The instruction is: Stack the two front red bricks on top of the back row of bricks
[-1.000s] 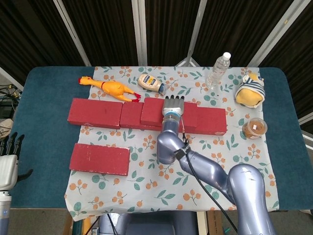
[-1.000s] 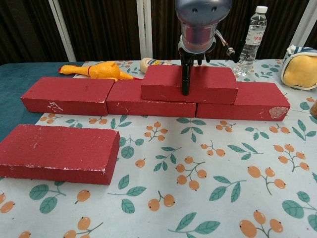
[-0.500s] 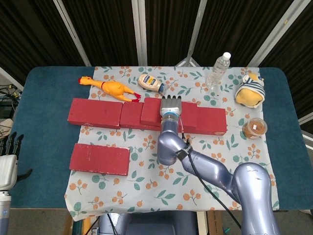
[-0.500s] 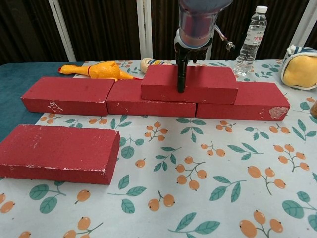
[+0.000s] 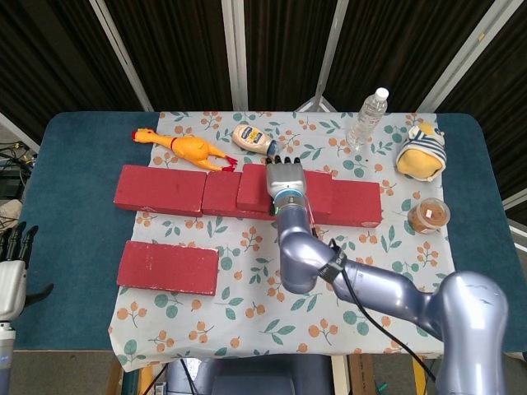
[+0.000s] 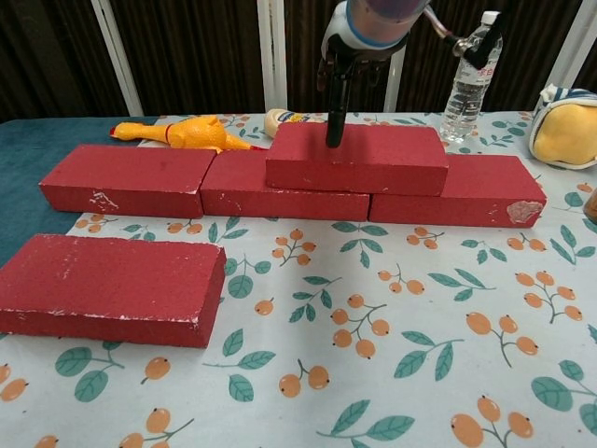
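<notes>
Since the earlier frames the right hand (image 5: 285,175) has lifted off the stacked red brick (image 6: 357,158) and drifted toward the upper left of the frame; in the chest view only one dark finger (image 6: 334,110) hangs down with its tip over the brick's top face, and whether it touches cannot be told. From above, its fingers lie loosely spread and hold nothing. That stacked brick sits on the back row of bricks (image 5: 161,189), straddling the seam between the middle and right ones, at the centre of the frame. The other front red brick (image 5: 168,267) lies flat on the flowered cloth (image 5: 247,313) at lower left, well apart from the row. At the far lower left edge of the head view the left hand (image 5: 12,267) rests beside the bench (image 5: 66,214), fingers straight and slightly apart, empty. Behind the row lie a rubber chicken (image 5: 183,146) and a squeeze bottle (image 5: 255,139); a water bottle (image 5: 367,118) stands upright at upper right, with a plush toy (image 5: 421,151) and a small jar (image 5: 429,215) further right.
</notes>
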Controlling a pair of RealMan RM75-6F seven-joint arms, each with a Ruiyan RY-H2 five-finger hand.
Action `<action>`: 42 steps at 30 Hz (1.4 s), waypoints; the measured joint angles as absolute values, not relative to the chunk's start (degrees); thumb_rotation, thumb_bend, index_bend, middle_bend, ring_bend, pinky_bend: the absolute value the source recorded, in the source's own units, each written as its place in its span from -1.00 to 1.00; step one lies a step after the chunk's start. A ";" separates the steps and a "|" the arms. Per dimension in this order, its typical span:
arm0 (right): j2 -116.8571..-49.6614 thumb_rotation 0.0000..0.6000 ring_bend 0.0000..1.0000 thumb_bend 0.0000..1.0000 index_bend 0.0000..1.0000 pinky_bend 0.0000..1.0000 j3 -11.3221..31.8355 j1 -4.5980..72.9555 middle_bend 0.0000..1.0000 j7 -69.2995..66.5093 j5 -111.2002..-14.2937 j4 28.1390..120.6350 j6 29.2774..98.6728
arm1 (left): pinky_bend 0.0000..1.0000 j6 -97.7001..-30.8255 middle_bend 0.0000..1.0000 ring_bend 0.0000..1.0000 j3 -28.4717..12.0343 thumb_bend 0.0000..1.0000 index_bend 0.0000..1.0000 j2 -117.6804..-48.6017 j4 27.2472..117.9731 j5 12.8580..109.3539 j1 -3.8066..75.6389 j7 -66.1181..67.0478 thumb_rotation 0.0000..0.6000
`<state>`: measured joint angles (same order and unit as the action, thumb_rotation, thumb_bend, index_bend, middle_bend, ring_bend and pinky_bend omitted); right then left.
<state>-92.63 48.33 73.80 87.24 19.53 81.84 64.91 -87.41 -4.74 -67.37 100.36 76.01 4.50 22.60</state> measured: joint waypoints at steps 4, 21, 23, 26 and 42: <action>-86.01 1.00 -1.00 -0.78 -1.00 -1.00 48.25 65.44 -1.00 80.31 11.80 95.32 63.71 | -0.80 -87.47 -1.00 -1.00 -4.44 -1.00 -0.93 -66.87 100.49 76.90 4.32 21.20 1.00; -61.58 1.00 -1.00 -0.78 -1.00 -1.00 41.26 16.63 -1.00 40.37 -46.18 119.83 54.18 | -0.80 -87.97 -1.00 -1.00 -2.37 -1.00 -0.98 -67.27 101.13 82.95 4.33 20.48 1.00; -60.56 1.00 -1.00 -0.78 -1.00 -1.00 39.61 12.63 -1.00 34.93 -53.77 119.69 54.22 | -0.81 -87.98 -1.00 -1.00 -1.88 -1.00 -1.00 -67.49 101.20 84.39 4.43 20.12 1.00; -59.70 1.00 -1.00 -0.78 -1.00 -1.00 36.68 7.50 -1.00 27.95 -64.67 118.85 55.95 | -0.92 -88.15 -1.00 -1.00 -1.32 -1.00 -1.00 -68.21 101.16 85.95 4.46 19.31 1.00; -64.76 1.00 -1.00 -0.78 -1.00 -1.00 17.05 -5.59 -1.00 7.76 -90.10 104.39 73.48 | -0.97 -79.96 -1.00 -1.00 -2.17 -1.00 -1.00 -63.91 109.78 80.26 7.85 26.55 1.00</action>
